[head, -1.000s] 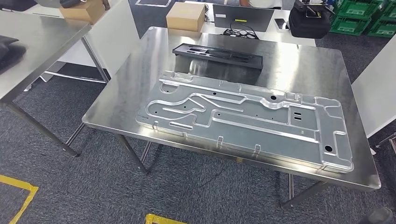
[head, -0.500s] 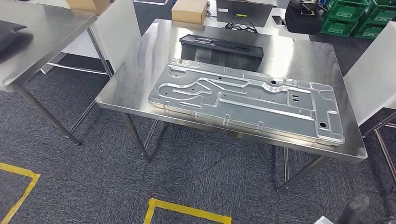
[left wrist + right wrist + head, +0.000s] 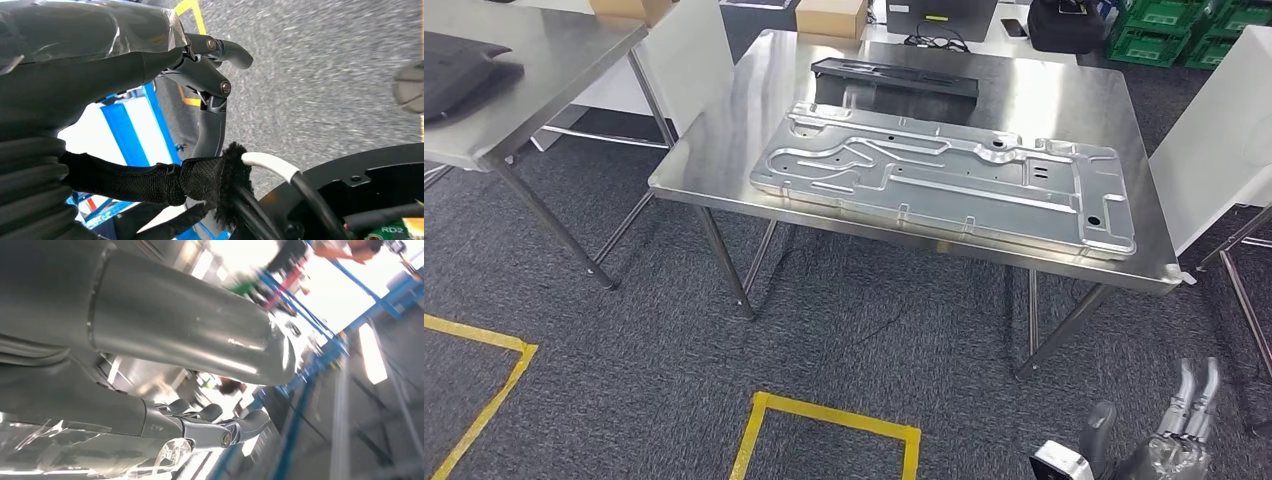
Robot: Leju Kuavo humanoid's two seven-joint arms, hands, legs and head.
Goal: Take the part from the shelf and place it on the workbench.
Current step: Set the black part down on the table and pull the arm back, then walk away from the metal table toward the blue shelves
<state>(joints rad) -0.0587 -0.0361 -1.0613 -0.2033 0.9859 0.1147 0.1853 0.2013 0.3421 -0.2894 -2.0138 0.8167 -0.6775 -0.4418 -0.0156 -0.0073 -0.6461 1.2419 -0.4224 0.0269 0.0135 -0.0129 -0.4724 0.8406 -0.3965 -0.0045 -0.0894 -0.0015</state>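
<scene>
The part (image 3: 944,180) lies flat on the workbench (image 3: 724,130) (a black tray (image 3: 894,76) at 12 o'clock); the right hand (image 3: 1169,440) hangs empty, fingers apart; the left hand (image 3: 210,75) holds nothing, fingers loosely apart.

The part (image 3: 944,182), a long flat plate of bright silvery metal with raised ribs, winding channels and a few small dark holes, lay flat on my steel bench (image 3: 724,130). It ran lengthwise along the bench's near edge, its near long side just inside that edge, and one end reached close to the right-hand corner.
</scene>
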